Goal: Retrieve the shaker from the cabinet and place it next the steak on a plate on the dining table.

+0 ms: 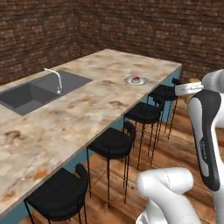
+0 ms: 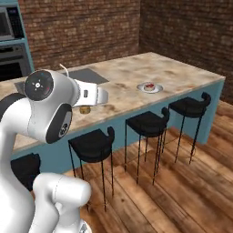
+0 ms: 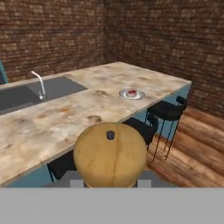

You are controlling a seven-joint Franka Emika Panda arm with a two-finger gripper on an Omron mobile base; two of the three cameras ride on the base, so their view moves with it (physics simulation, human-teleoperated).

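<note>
Ahead, beyond the round tan wooden shaker (image 3: 110,154) clamped in my hand (image 3: 107,183), the light-grey plate (image 3: 131,94) with its red steak (image 3: 131,92) sits far across the beige marbled bench (image 3: 65,113), slightly rightward.

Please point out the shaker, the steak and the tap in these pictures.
shaker (image 3: 110,155): hand view, on its rounded wooden top.
steak (image 1: 136,79): left base view, on the red meat.
tap (image 1: 57,78): left base view, on its silver neck.

Dining table (image 1: 87,109) runs diagonally. Plate (image 1: 136,80) with steak (image 1: 136,79) sits near its far right edge. Dark sink (image 1: 39,89) with tap (image 1: 55,80) along left edge. Four black stools (image 1: 111,142) line the right side.
</note>
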